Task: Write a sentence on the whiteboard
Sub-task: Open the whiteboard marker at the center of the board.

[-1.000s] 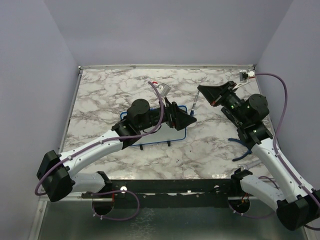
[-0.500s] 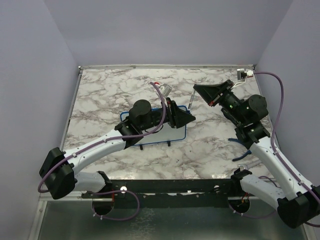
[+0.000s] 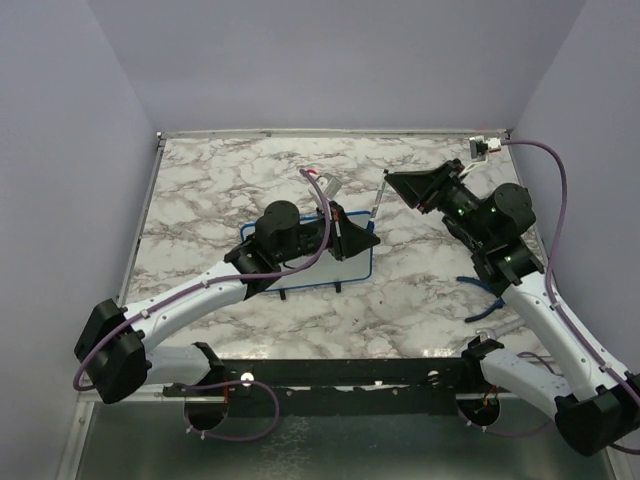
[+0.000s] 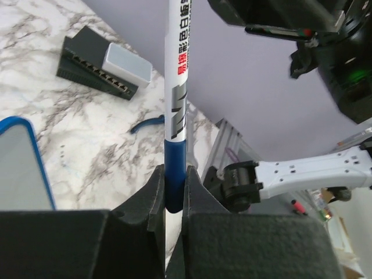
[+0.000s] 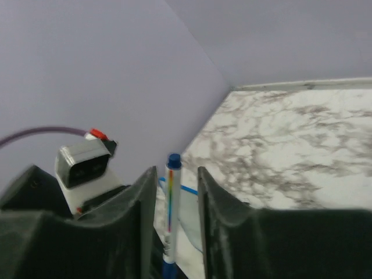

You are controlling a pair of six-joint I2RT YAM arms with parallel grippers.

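Nearest the arm bases, the whiteboard (image 3: 352, 268) is seen resting on the marbled desk (image 3: 200, 190). Most of its face is covered by the left arm, so only its right end and thin blue frame are shown (whether that part bears writing cannot be told). Just past the board's far right corner, the left fingers (image 3: 368, 240) are clamped tight on the blue lower end of a marker (image 3: 378, 205), whose white printed barrel stands up out of the grip. The barrel's upper end is flanked by the right fingers (image 3: 395, 182); these are parted a little, with a gap visible beside the barrel. Farther off, a dark network switch with a pale grey box on it is seen lying on the desk, apart from the board.
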